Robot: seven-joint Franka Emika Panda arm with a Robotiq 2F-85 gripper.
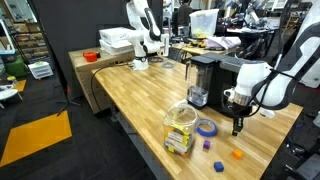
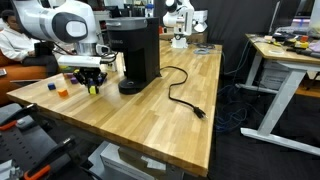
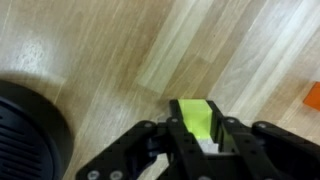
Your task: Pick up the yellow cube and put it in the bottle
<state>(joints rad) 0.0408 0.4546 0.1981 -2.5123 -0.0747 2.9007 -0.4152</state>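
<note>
One yellow cube [image 3: 196, 115] is seen clamped between the jaws of the gripper [image 3: 200, 142], which are drawn narrow against its two sides in the wrist view. A sliver of yellow is also made out between the jaws in an exterior view, where the gripper [image 2: 92, 86] is pointed straight down over the wooden table [image 2: 170, 120]. Whether the cube is lifted clear of the wood cannot be told. Close beside the jaws, the round black base of the coffee maker [image 3: 25, 130] is seen on one side. An orange cube [image 3: 314, 97] is caught at the frame edge on the opposite side. In an exterior view the jar [image 1: 180, 128] is found well apart from the jaws, with a blue tape ring [image 1: 206, 127] lying between them. A purple cube [image 1: 206, 144] and a blue cube [image 1: 219, 166] are set near the jaws, toward the table's front edge.
</note>
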